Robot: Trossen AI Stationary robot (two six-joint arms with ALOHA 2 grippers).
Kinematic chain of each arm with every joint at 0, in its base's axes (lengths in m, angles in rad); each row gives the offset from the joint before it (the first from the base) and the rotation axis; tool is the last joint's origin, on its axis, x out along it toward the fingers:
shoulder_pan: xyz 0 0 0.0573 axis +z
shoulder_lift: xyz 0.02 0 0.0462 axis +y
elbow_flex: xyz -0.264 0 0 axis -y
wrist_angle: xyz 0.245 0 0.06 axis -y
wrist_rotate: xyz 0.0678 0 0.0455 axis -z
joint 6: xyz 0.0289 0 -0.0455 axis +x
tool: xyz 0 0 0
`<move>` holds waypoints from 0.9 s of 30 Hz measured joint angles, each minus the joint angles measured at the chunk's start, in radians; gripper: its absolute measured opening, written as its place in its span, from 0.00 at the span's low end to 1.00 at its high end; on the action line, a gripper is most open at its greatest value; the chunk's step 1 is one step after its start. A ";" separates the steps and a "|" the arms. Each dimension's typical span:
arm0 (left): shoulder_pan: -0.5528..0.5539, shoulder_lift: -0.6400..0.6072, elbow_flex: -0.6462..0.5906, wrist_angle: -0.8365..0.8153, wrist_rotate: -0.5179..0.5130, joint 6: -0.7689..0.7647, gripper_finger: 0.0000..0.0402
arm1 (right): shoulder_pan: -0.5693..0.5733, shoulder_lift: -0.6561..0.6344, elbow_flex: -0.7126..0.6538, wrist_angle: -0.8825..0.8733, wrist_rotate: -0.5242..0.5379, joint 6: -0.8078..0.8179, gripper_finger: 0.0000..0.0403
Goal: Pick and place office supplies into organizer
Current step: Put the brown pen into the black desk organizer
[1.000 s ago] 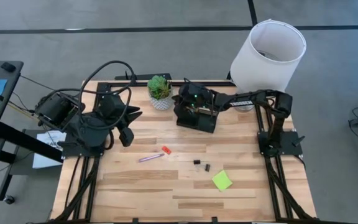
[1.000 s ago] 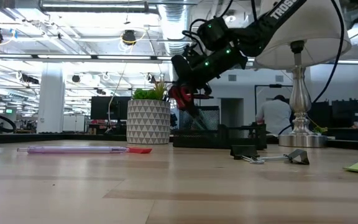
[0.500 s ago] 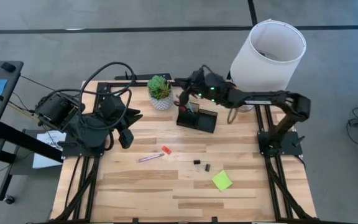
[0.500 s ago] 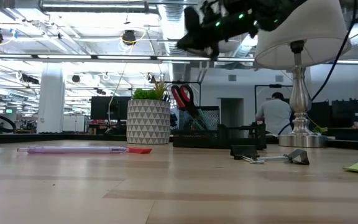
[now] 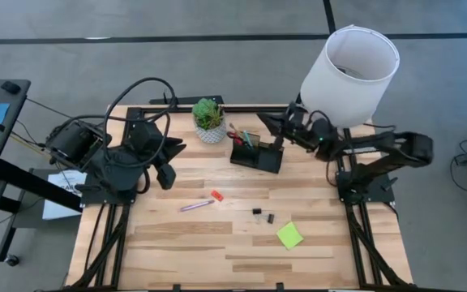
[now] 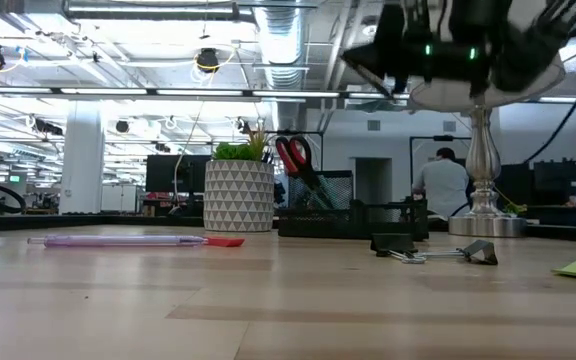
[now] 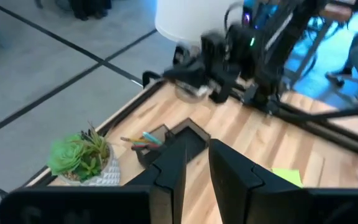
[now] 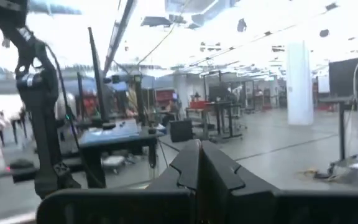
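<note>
Two grippers held nothing: right gripper (image 5: pixel 271 122) clenched above the organizer (image 5: pixel 257 154) with scissors (image 5: pixel 235 134); left gripper (image 5: pixel 165 175) slightly parted.

You have the black organizer (image 5: pixel 257 154) at the table's far edge, just beside the potted plant (image 5: pixel 209 118), with the red-handled scissors (image 5: pixel 237 135) and some pens standing in it. Your right gripper (image 5: pixel 271 120) hangs empty above the organizer's far right side, left of the white lampshade (image 5: pixel 349 73). The left gripper (image 5: pixel 164 177) waits at the table's left edge. A pink pen (image 5: pixel 196 206), orange-red eraser (image 5: pixel 216 195), two black clips (image 5: pixel 263 215) and the lime-green sticky-note pad (image 5: pixel 289 235) lie on the wooden table (image 5: pixel 177 243).
</note>
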 joint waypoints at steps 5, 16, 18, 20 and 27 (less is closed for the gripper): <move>0.021 0.001 -0.022 0.060 -0.008 0.010 0.15 | -0.042 0.245 -0.006 0.368 -0.146 0.083 0.00; 0.039 0.001 -0.096 0.081 0.040 -0.044 0.15 | -0.086 0.544 0.224 0.381 -0.291 0.150 0.00; 0.039 0.001 -0.105 0.080 0.062 -0.043 0.15 | -0.097 0.595 0.247 0.393 -0.283 0.178 0.00; 0.039 0.001 -0.116 0.078 0.070 -0.042 0.15 | -0.098 0.646 0.277 0.394 -0.276 0.182 0.00; 0.039 0.000 -0.117 0.077 0.070 -0.039 0.15 | -0.088 0.767 0.348 0.397 -0.284 0.182 0.00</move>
